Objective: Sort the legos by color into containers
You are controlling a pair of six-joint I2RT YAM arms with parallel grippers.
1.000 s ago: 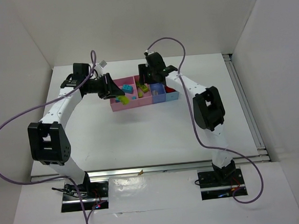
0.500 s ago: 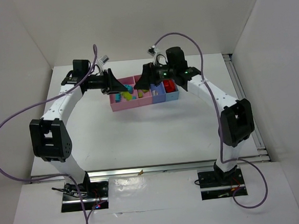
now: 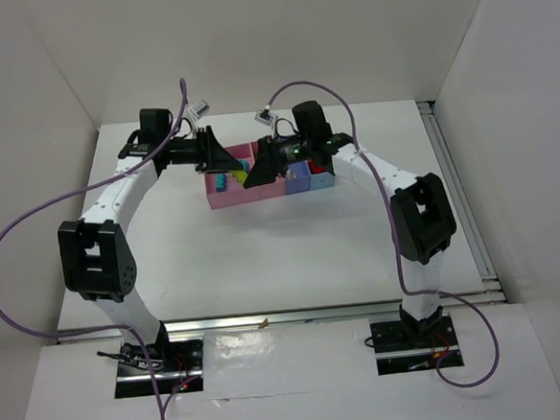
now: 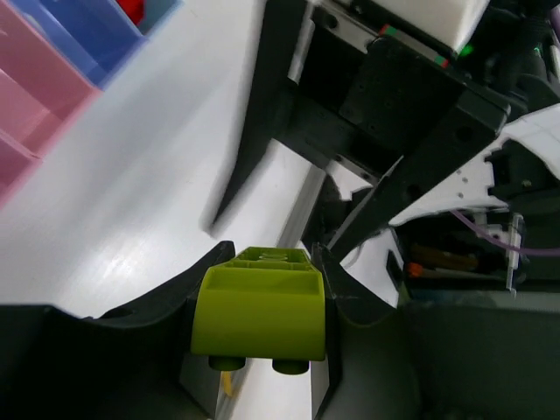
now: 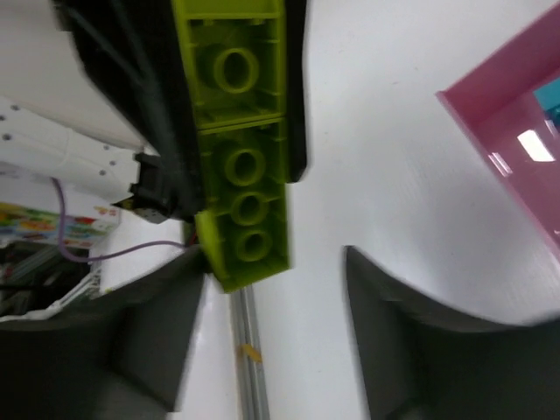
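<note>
Left pincer (image 4: 267,262): clamped on a yellow-green brick (image 4: 261,308), over the pink end of the bins (image 3: 260,194).
Right pincer (image 5: 271,262): jaws apart, empty, facing the left one, the brick's end just beside one finger.
Bins: joined row on the counter (image 3: 292,238).

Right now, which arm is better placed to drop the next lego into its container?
Left. The left gripper is shut on a yellow-green lego right at the pink containers. The right gripper is open and empty, only facing that lego.
</note>
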